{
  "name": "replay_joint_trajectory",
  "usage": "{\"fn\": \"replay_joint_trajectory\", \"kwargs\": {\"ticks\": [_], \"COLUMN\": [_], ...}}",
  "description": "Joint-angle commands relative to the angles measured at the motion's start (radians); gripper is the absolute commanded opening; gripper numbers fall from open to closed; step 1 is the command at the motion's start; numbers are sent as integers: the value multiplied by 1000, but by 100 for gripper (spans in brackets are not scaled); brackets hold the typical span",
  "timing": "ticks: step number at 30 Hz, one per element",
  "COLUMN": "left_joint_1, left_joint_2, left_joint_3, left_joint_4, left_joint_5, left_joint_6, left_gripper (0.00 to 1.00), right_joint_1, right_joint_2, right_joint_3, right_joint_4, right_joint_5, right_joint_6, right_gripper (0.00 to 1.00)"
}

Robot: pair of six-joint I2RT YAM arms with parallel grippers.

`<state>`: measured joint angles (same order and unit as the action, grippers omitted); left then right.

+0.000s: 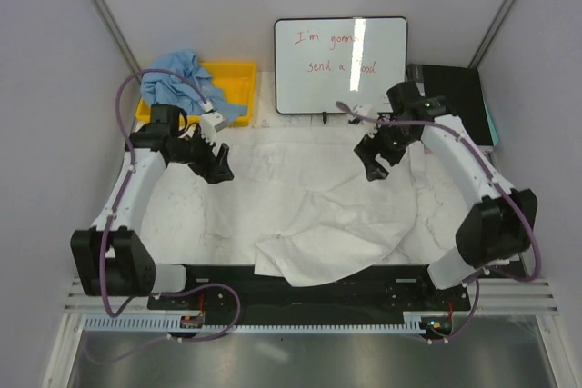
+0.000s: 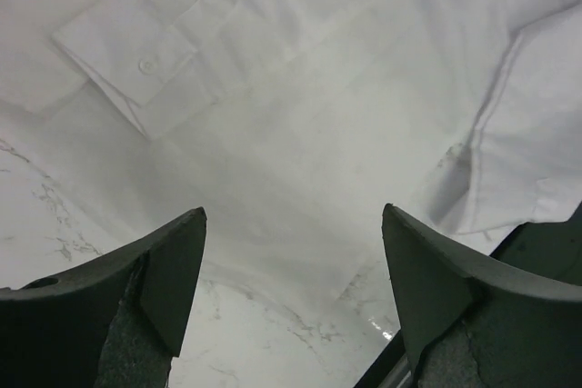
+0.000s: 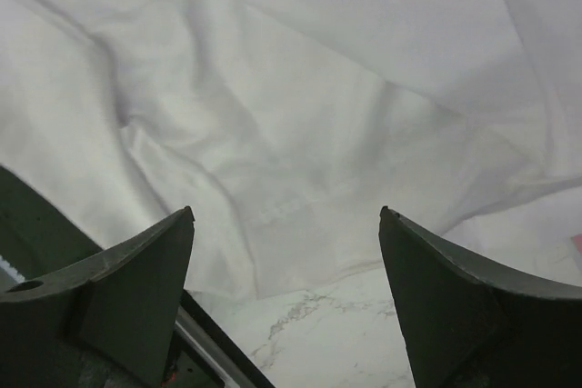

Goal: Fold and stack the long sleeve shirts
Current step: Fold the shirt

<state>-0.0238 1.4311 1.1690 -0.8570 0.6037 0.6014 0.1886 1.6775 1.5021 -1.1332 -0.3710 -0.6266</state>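
The marble-patterned table [image 1: 173,215] fills the middle of the overhead view, and most of it is covered by the white long sleeve shirt [image 1: 318,197]. It lies spread and wrinkled, and a loose fold at its near edge hangs over the dark front rail between the two arm bases.

Behind it a whiteboard [image 1: 341,65] with red handwriting stands against the back wall. To the whiteboard's right sits a black object [image 1: 455,88] – the overhead view is too coarse to tell what it is. At the back left is the yellow bin [image 1: 238,74]. The light blue long sleeve shirt [image 1: 173,79] is bunched over the bin's left side and spills past its rim, well apart from the white shirt.

The left gripper [image 1: 218,168] hangs over the white shirt's left part. In its wrist view its jaws stand wide apart with nothing between them, and only cloth and a strip of bare marble lie below. The right gripper [image 1: 371,170] hangs over the shirt's right part, near the whiteboard. It is likewise spread wide and holds nothing, and below it rumpled white fabric ends in a hem at the marble.

The left wrist view shows a sleeve cuff [image 2: 136,65] lying flat at upper left – a small white button [image 2: 145,66] sits on it.
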Motion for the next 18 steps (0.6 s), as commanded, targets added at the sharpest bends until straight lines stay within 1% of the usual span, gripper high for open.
{"fn": "replay_joint_trajectory", "kwargs": {"ticks": [1,2,3,4,5,6,7,9,10,13,15,18], "left_joint_1": [128,145,171,185,194,220,228,243,249,255,257,259], "left_joint_2": [-119,-153,-170,-188,-231,-250,-271,-307,-313,-330,-333,-334], "left_joint_3": [-101,-114,-124,-147,-158,-175,-180,-181,-181,-186,-195,-207], "left_joint_4": [13,65,94,133,191,219,236,246,246,243,242,240], "left_joint_5": [281,330,338,337,324,318,305,285,280,278,277,281], "left_joint_6": [-118,-194,-230,-267,-337,-360,-397,-408,-411,-410,-411,-410], "left_gripper": [85,85,85,86,86,87,88,88,89,89,89,89], "right_joint_1": [227,338,395,457,582,645,772,891,984,1101,1126,1132], "right_joint_2": [-188,-200,-216,-219,-222,-223,-219,-164,-136,-55,-1,59], "right_joint_3": [-138,-179,-200,-238,-259,-281,-322,-341,-351,-371,-361,-330], "right_joint_4": [-28,33,74,161,203,249,336,384,423,490,527,546], "right_joint_5": [-105,-95,-88,-79,-63,-54,-33,29,56,145,185,201], "right_joint_6": [6,52,95,138,222,257,298,376,399,419,430,464], "right_gripper": [89,88,85,83,82,81,82,82,82,82,83,85]}}
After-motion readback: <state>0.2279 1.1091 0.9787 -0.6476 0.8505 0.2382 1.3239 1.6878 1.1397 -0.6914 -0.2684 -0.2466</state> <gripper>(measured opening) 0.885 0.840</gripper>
